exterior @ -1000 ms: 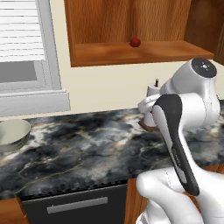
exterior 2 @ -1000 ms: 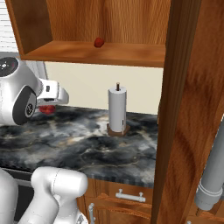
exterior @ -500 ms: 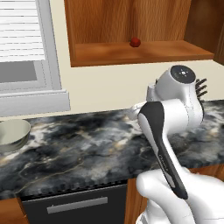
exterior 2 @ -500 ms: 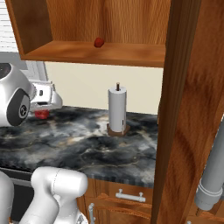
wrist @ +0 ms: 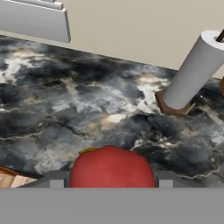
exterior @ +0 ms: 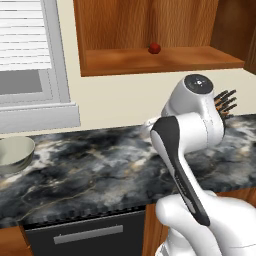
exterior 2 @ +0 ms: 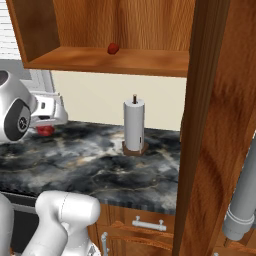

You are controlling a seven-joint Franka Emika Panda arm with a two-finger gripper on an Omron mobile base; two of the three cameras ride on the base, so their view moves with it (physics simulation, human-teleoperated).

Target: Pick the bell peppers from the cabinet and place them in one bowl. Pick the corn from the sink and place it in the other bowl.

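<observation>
I see the gripper (wrist: 112, 186) clamped on one pepper (wrist: 112, 168); the fingertips are in view on either side of it. Past them lies bare marble counter (wrist: 65, 109), with a paper-towel roll (wrist: 192, 72) beyond and to one side. A grey bowl (exterior: 14, 154) sits far off, contents unclear. The second pepper (exterior: 154, 48) rests on the cabinet (exterior: 150, 60) shelf.

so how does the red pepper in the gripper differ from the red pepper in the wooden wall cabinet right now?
The small glossy red bell pepper in the gripper is clamped between the fingers of the gripper, held above the dark marble counter. The other small red bell pepper rests free on the shelf board of the reddish-brown wooden wall cabinet. The held one sits low, near counter level; the shelf one sits high. Both look alike: red, round, glossy.
</observation>
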